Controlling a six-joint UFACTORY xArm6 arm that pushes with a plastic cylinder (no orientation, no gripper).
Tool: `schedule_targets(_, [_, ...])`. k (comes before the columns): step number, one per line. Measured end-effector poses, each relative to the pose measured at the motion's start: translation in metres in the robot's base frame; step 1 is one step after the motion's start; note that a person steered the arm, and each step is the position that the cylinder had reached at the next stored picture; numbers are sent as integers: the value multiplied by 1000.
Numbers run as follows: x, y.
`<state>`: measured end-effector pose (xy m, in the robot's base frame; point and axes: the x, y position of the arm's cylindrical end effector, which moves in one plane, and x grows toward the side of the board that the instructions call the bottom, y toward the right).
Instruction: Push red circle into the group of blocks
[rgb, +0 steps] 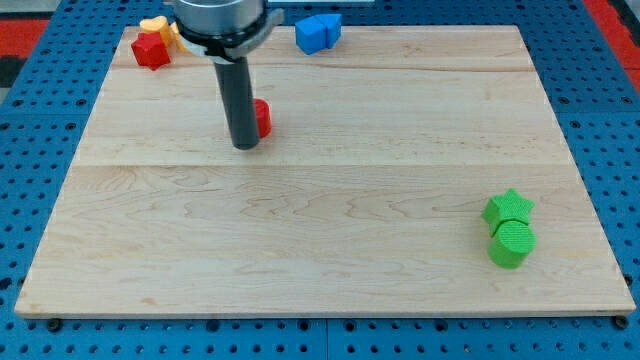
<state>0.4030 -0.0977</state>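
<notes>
My tip (245, 146) prob. touching red circle's (262, 117) left.

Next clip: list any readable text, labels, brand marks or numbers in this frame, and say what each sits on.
None: no words, numbers or signs can be read on the wooden board, the blue pegboard, my rod or its tip, or the blocks, including the red circle at the tip's right.

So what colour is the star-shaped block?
Green: the star block, clearest in the camera view.

My tip (245, 145) touching red circle (262, 117), view's left side.
</notes>
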Motion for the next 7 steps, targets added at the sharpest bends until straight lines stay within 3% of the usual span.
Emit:
schedule_targets(1, [-48, -2])
schedule_targets(2, [-48, 1])
schedule_targets(3, [-21, 42])
schedule_targets(4, [-22, 65])
schedule_targets(7, [-92, 17])
